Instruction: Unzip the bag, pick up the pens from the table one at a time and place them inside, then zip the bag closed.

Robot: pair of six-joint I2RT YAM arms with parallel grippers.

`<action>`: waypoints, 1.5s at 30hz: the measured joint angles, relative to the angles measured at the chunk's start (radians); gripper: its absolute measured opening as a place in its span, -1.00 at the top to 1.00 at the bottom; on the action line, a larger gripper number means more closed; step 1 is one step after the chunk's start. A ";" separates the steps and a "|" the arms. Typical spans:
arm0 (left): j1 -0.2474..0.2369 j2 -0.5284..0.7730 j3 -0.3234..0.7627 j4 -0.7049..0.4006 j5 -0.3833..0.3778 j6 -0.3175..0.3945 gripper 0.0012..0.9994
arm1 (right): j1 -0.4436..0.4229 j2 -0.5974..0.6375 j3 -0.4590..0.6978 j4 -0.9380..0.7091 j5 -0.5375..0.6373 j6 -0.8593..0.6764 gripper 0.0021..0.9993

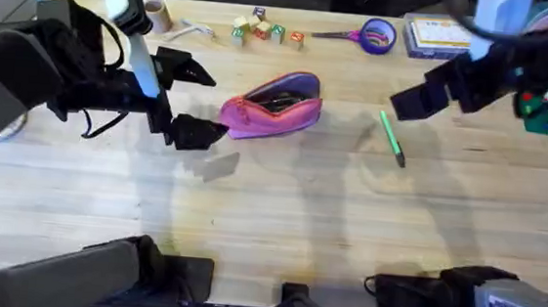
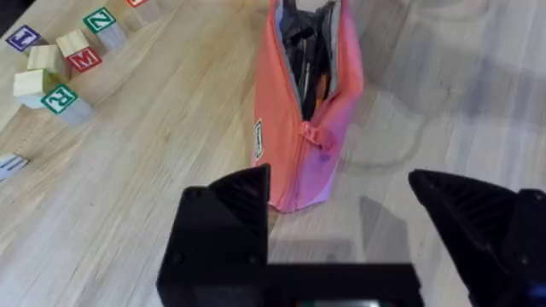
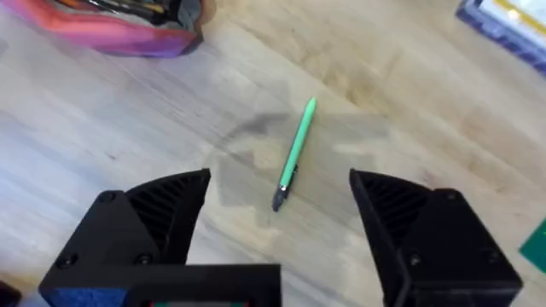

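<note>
From overhead, one pink bag (image 1: 272, 104) lies unzipped at the middle of the bench (image 1: 278, 223), dark pens visible inside, and one green pen (image 1: 392, 138) lies alone to its right. The left gripper (image 1: 192, 101) stands wide just left of the bag; the right gripper (image 1: 417, 99) hovers just beside the pen's far end. In the left wrist view, the left gripper (image 2: 345, 200) gapes empty before the bag's (image 2: 294, 111) closed end, five lettered blocks (image 2: 64, 64) nearby. In the right wrist view, the right gripper (image 3: 280, 205) spreads wide above the single green pen (image 3: 294, 153), not touching it; the bag (image 3: 119, 26) lies well apart.
</note>
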 joint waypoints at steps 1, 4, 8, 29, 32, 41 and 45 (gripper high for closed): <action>0.000 0.000 0.000 0.000 0.000 0.000 -0.99 | 0.000 0.002 -0.054 0.029 0.000 0.023 -1.00; 0.000 0.000 0.000 0.000 0.000 0.000 -0.99 | -0.001 0.017 -0.089 0.044 0.001 0.045 -1.00; 0.000 0.000 0.000 0.000 0.000 0.000 -0.99 | -0.017 0.069 -0.094 0.052 0.018 0.087 -1.00; 0.000 0.000 0.000 0.000 0.000 0.000 -0.99 | -0.044 0.282 -0.100 0.070 0.062 0.129 -1.00; 0.000 0.000 0.000 0.000 0.000 0.000 -0.99 | -0.044 0.304 -0.100 0.107 0.064 0.129 -1.00; 0.000 0.000 0.000 0.000 0.000 0.000 -0.99 | -0.044 0.391 -0.100 0.219 0.064 0.161 -1.00; 0.000 0.000 0.000 0.000 0.000 0.000 -0.99 | -0.044 0.433 -0.100 0.225 0.063 0.192 -1.00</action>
